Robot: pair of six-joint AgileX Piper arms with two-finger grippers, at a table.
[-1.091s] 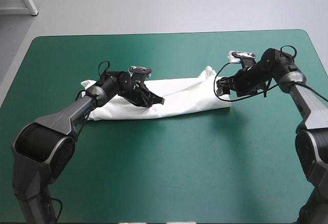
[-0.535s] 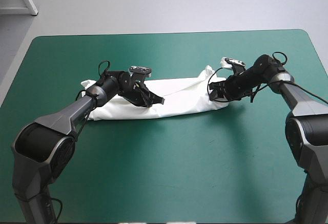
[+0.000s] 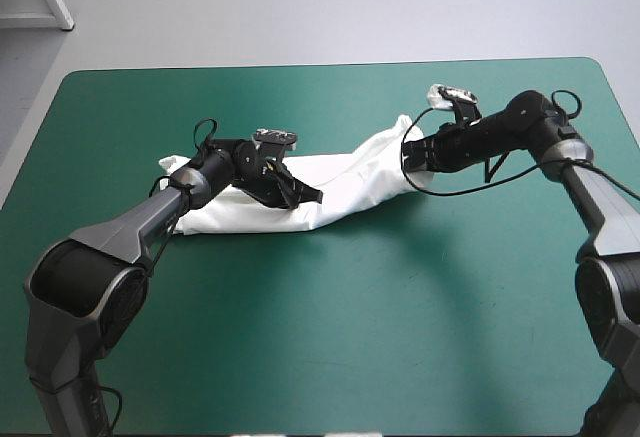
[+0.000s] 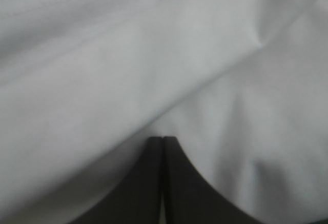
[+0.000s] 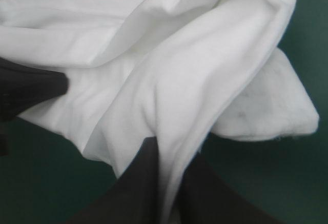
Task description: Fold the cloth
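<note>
T-shirt (image 3: 340,182): white, long folded bundle, mid-table (image 3: 330,337) toward far edge. Left gripper (image 3: 305,195): fingers pressed together, tips against bundle's fabric. Right gripper (image 3: 408,157): pinching raised right end.

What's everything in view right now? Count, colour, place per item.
T-shirt: 1, white, folded into a long band across the middle of the table, its right end bunched and pulled up.
table cover: 1, teal-green, over the whole tabletop.
left gripper: 1, black, on the T-shirt's left half, fingers shut, tips against the fabric.
right gripper: 1, black, at the T-shirt's right end, fingers shut on the fabric.
</note>
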